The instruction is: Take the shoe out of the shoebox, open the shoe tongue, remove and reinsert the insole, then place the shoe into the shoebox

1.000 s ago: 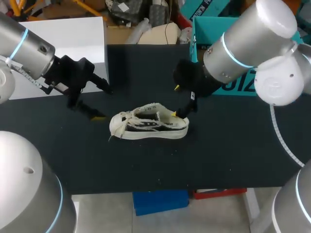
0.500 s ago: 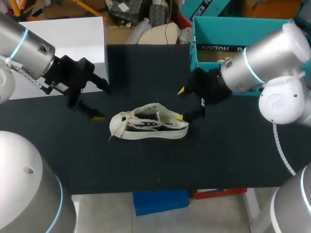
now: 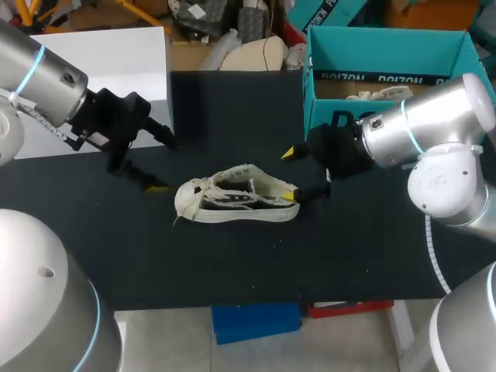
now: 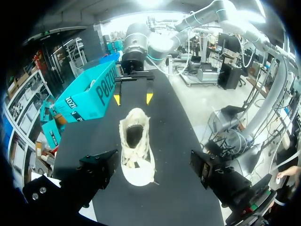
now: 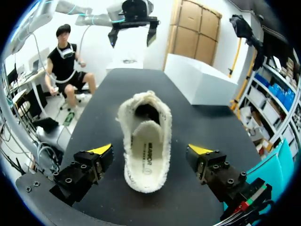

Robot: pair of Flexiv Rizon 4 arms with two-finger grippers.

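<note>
Shoe: a cream low-top shoe [image 3: 236, 200] stands on its sole near the middle of the black desk [image 3: 232, 263], out of the box. Its toe points to my left arm's side and its heel to my right arm's side.
Shoe opening: in the right wrist view the shoe [image 5: 145, 141] gapes wide at the heel end, and the pale insole [image 5: 146, 157] lies flat inside it. The lining is dark further in towards the toe.
Laces: they lie loose and bunched over the toe end.
Right pincer: the right pincer [image 3: 291, 173] is spread wide at the heel. One yellow tip is up behind the heel and the other is low beside it. In its own wrist view the heel sits between the two fingers [image 5: 101, 153], with a gap on each side, so it grips nothing.
Left pincer: the left pincer [image 3: 164, 164] is also spread open and holds nothing. It hangs just off the toe end and is apart from the shoe. In its own wrist view the shoe [image 4: 135, 146] lies straight ahead, with the right pincer [image 4: 132, 98] beyond the heel.
Shoebox: the teal shoebox [image 3: 387, 37] sits open at the desk's far right, behind my right arm. A pale thing [image 3: 378, 94] lies inside it, too small to name.
White box: a white box [image 3: 116, 54] stands at the desk's far left, behind my left arm.
</note>
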